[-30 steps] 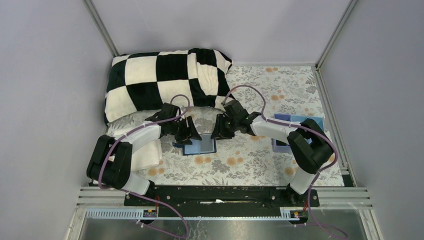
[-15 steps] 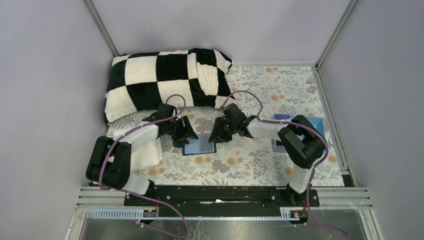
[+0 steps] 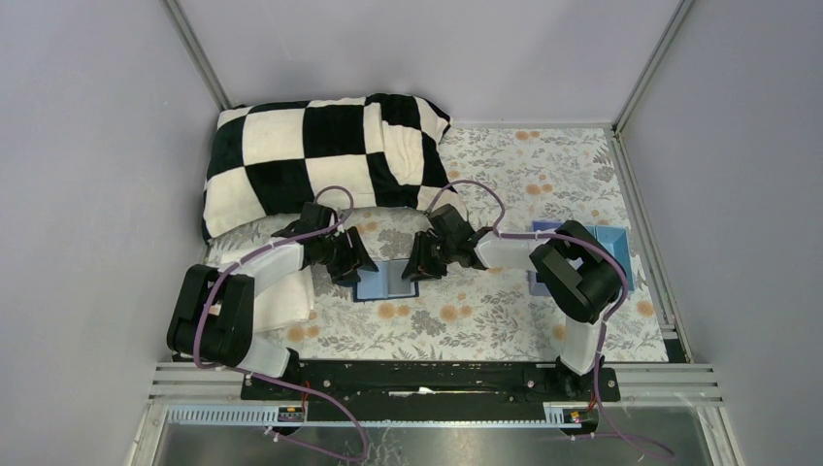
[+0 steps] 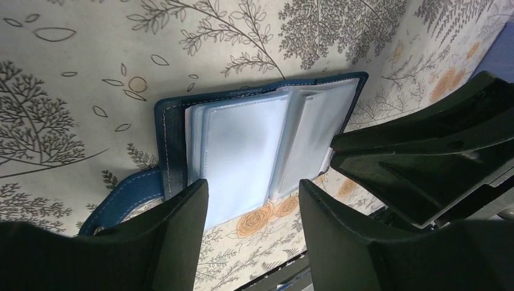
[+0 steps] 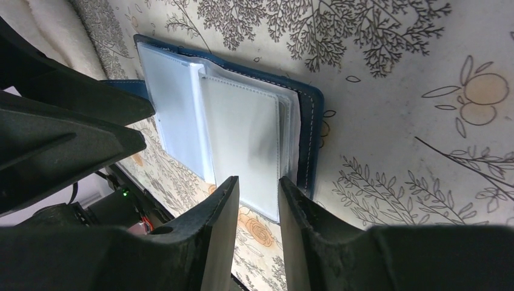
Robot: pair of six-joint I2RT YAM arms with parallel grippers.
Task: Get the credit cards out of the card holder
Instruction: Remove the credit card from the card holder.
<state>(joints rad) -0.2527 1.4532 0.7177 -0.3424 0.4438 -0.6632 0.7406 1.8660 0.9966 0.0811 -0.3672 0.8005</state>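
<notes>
The card holder (image 3: 386, 283) lies open on the floral cloth, dark navy outside, with pale clear sleeves fanned out. I cannot make out credit cards inside the sleeves. In the left wrist view the holder (image 4: 254, 139) is just beyond my left gripper (image 4: 253, 203), which is open with only cloth and the sleeve's edge between its fingers. The blue closure tab (image 4: 124, 195) sticks out by the left finger. In the right wrist view my right gripper (image 5: 259, 189) stands open by a narrow gap over the holder's (image 5: 242, 130) right-hand sleeve, holding nothing. From above, the left gripper (image 3: 355, 266) and right gripper (image 3: 415, 268) flank the holder.
A black-and-white checked pillow (image 3: 320, 160) lies at the back left. A folded white towel (image 3: 283, 296) sits under the left arm. A light-blue compartment tray (image 3: 613, 248) is at the right, partly behind the right arm. Grey walls close in the back and both sides.
Both grippers have shifted left, the right one closer to the open card holder. The right arm's elbow has swung left, and its jaws have narrowed slightly.
</notes>
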